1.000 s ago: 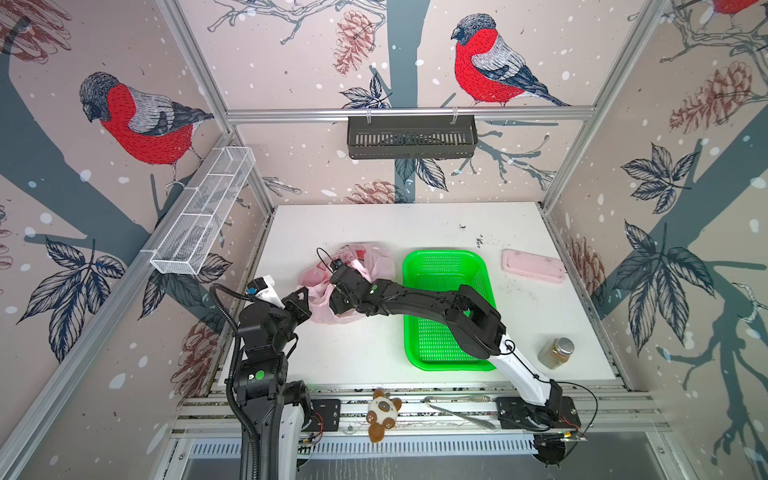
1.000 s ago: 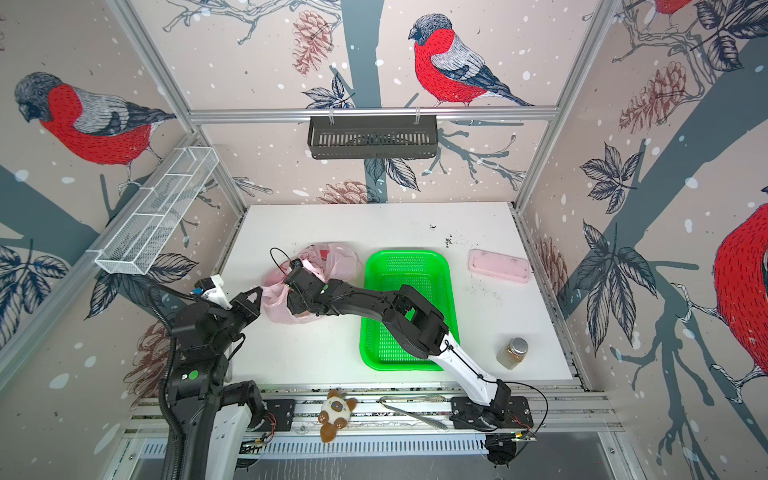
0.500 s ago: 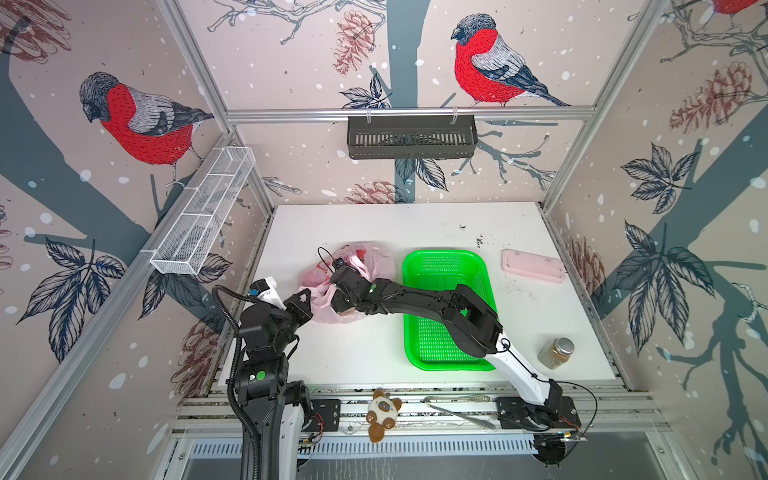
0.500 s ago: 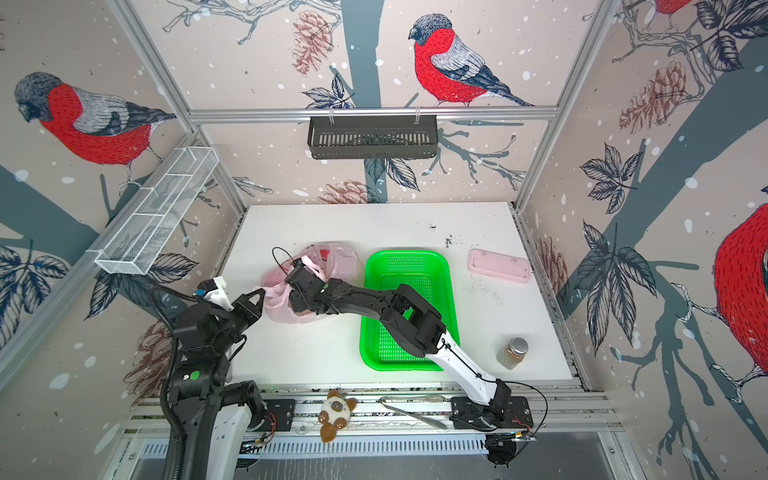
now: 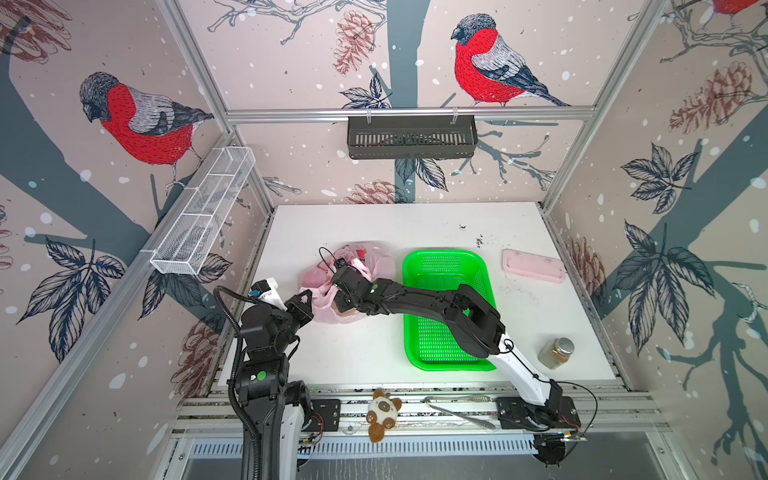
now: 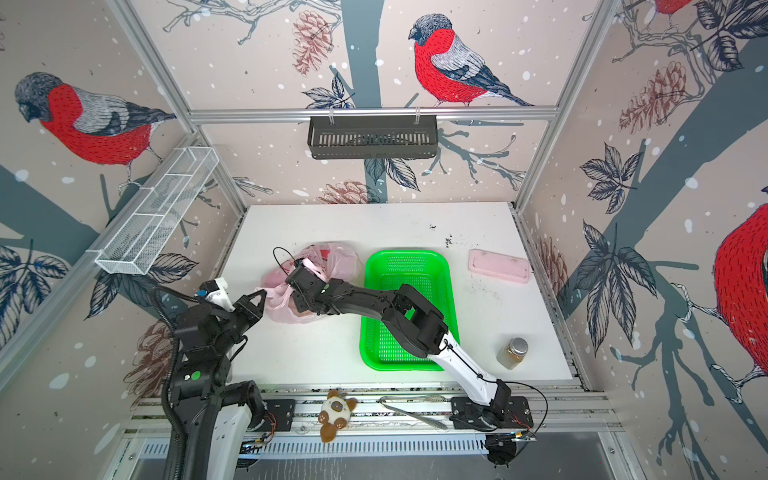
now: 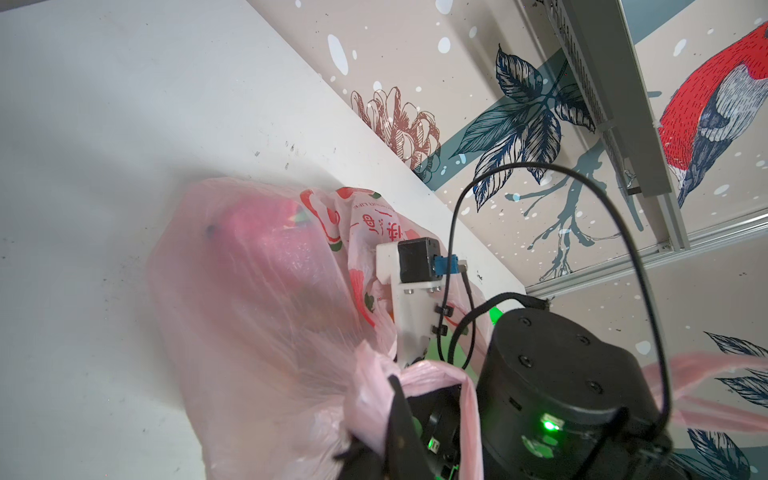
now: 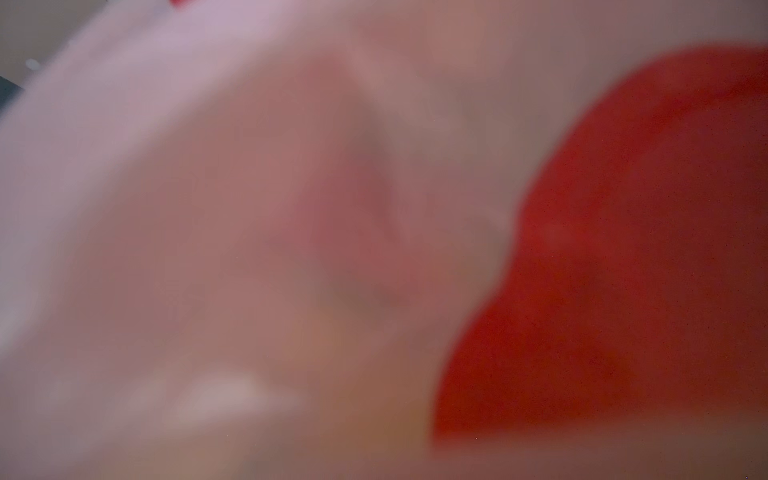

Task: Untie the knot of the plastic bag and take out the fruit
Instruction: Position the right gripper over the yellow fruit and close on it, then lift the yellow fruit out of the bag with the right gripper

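1. plastic bag: thin, translucent pale pink w/ red-white prints; lies crumpled on desk, left of centre in both top views.
2. knot: pink handle strips bunched at bag's neck; tied or loose, can't tell.
3. fruit: magenta lump seen thru film, inside bag; other pcs unclear.

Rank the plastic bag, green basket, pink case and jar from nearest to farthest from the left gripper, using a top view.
1. plastic bag: gripped by the left gripper, left of mid-table.
2. green basket: mid-table, right of the bag.
3. pink case, back right, and jar, front right: too close to call.
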Controlling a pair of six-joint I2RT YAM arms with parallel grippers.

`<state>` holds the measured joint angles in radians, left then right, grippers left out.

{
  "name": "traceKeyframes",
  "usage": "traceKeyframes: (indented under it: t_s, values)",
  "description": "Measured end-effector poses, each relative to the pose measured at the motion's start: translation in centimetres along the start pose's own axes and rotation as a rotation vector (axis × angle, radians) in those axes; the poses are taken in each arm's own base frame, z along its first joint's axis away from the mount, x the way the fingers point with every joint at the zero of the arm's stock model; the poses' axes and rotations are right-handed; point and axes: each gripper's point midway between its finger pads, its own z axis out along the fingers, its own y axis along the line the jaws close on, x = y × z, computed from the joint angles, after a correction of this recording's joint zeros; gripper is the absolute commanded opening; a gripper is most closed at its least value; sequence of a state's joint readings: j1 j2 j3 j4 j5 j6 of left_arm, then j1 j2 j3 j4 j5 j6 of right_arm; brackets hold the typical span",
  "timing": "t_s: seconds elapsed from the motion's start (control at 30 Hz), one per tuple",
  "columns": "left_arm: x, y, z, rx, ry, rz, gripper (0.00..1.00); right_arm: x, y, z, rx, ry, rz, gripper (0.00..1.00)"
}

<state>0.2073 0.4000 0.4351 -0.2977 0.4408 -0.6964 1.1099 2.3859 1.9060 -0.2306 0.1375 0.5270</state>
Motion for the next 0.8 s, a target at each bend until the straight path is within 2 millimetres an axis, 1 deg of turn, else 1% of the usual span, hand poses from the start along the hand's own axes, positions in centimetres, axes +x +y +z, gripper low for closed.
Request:
traceKeyframes:
  t_s: [0.33,0.6,0.8]
  values:
    - [0.0,0.1,0.0,0.0,-0.001,-0.002,0.0,-2.4,1.0,-4.2,-0.037,-0.06,-0.001,0.26]
    - [-0.2,0.0,0.1,0.007,-0.015,-0.003,0.0,-3.4,1.3,-6.8,-0.055,-0.09,0.001,0.25]
    - [-0.4,-0.2,0.1,0.017,-0.025,-0.005,0.0,-4.3,2.4,-9.1,-0.084,-0.119,-0.004,0.25]
